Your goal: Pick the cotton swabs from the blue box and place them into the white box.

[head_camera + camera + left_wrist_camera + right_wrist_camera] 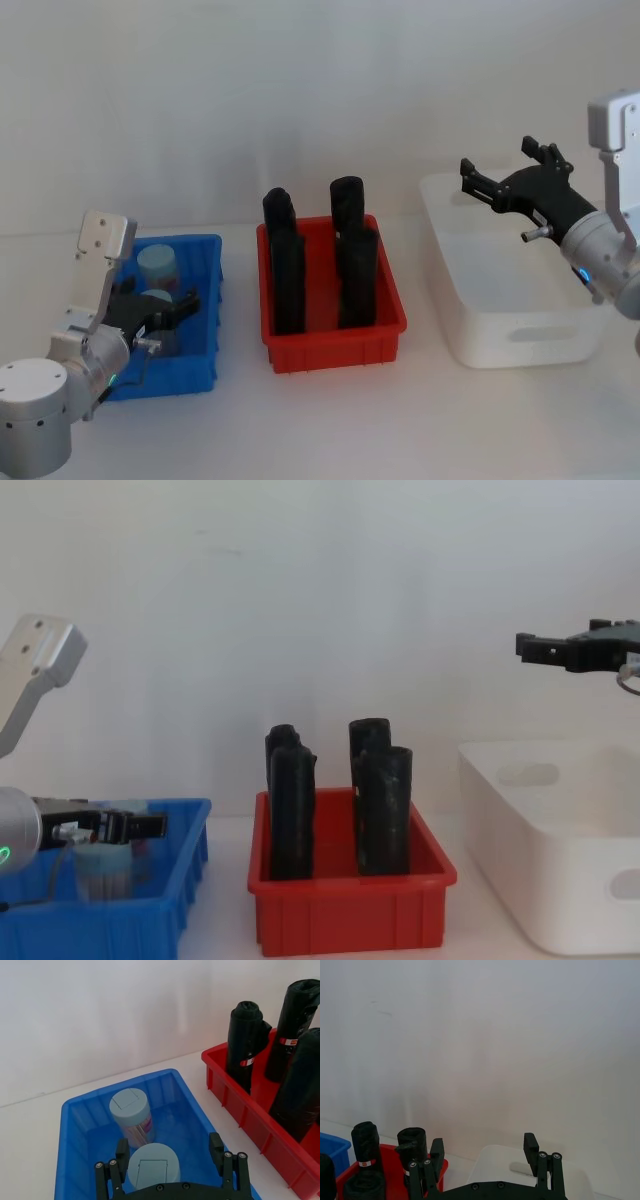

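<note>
here, the left end effector (169, 1146), spread wide, straddles one cotton swab tub (152, 1164) in the blue box (200, 375) at eight o'clock; a second cotton swab tub (131, 1110) stands at its twelve o'clock. the right end effector (496, 153) hangs wide, empty, over the white box (520, 340) at three o'clock.

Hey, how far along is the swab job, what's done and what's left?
Nothing looks moved yet: the white box shows no tub inside. In hand: the left claw is open, one finger on either side of the nearer swab tub in the blue box, not yet closed. Left: grip it, carry it over, then the farther swab tub. The right claw hangs open above the white box.
</note>
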Tool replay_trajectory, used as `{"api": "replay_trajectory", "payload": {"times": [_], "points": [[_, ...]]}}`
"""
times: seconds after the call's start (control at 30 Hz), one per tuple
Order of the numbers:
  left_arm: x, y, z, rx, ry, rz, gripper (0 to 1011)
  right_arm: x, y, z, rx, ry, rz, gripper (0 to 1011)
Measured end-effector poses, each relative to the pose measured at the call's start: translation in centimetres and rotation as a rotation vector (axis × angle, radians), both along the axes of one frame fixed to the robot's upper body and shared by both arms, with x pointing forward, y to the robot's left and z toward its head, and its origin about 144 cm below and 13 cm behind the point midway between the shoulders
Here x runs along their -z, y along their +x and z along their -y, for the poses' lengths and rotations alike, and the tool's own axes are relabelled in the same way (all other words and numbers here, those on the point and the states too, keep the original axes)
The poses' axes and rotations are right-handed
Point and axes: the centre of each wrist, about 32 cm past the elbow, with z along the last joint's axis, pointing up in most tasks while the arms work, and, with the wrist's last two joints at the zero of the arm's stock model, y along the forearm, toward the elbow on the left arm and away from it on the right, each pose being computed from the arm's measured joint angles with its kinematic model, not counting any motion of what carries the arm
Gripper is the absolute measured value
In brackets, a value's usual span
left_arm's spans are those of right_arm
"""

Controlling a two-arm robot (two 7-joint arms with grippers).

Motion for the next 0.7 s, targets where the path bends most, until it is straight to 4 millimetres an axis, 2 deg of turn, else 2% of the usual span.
{"api": "replay_trajectory", "payload": {"times": [0.57,0.7], "points": [[1.1,1.7,-1.4,-0.033,0.017,-0.063,1003,0.0,0.0,0.0,0.0,0.0,0.0,1001],[1.3,2.0,-1.6,-0.031,0.013,-0.07,917,0.0,0.0,0.0,0.0,0.0,0.0,1002]]}}
